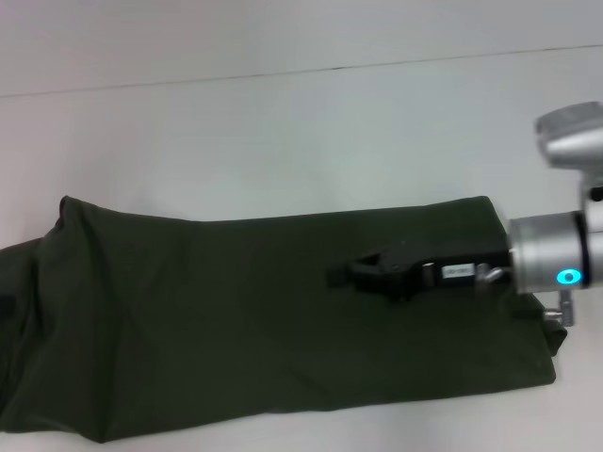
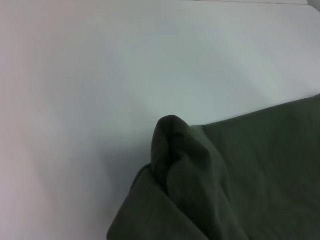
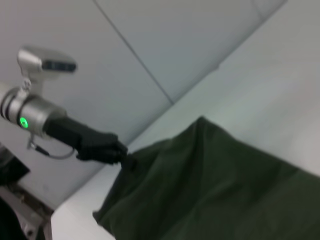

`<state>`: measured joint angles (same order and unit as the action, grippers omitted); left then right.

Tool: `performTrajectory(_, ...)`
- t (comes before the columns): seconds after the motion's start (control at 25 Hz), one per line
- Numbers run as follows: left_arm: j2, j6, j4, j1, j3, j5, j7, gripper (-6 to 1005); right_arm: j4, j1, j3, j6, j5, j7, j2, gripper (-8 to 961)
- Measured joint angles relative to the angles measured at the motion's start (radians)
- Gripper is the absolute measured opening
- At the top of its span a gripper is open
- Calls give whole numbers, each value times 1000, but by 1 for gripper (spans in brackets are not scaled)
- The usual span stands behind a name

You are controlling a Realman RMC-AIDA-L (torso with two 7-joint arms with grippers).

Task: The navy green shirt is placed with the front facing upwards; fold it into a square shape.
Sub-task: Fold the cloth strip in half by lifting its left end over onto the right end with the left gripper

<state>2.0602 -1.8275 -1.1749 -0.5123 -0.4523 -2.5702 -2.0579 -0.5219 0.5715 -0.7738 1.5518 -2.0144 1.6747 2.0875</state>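
Right end effector, head view: right end effector (image 1: 350,275) reaches in from the right, low over the navy green shirt (image 1: 217,330); I cannot tell whether its fingers are spread or closed.
Shirt, head view: a long plain-green band across the counter (image 1: 283,132), running off the left edge; no lettering shows.
Risk, head view: a drag from mid-cloth would likely bunch the layers and skew the square.
Left wrist view: a raised peak of cloth stands above the counter; no fingers in view.
Right wrist view: left end effector (image 3: 112,150) pinches a lifted corner of the shirt.
Risk, right wrist view: a thin pinch may slip, dropping the fold.
Containers: none visible.
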Motion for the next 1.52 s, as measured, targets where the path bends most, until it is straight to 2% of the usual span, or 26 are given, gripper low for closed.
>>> performTrajectory(0.2, -1, -4, -2, -4, 0, 1, -1, 12, 65, 66, -71, -85, 4, 2, 5, 63)
performTrajectory(0.4, -1, -8, -2, -16, 0, 2, -6, 12, 133, 141, -123, -182, 9, 2, 11, 22)
performTrajectory(0.68, 0, -14, -2, -26, -4, 41, -21, 12, 263, 254, -164, -374, 15, -11, 22, 23)
performTrajectory(0.84, -1, -23, -3, -29, -2, 56, -30, 13, 321, 316, -191, -425, 19, -21, 27, 23)
performTrajectory(1.2, 1, -46, -15, -33, -1, 110, -33, 13, 363, 367, -197, -479, 78, -72, 34, 22)
performTrajectory(1.52, 19, -68, -21, -55, -10, 127, -42, 12, 455, 422, -187, -550, 101, -151, 35, 23)
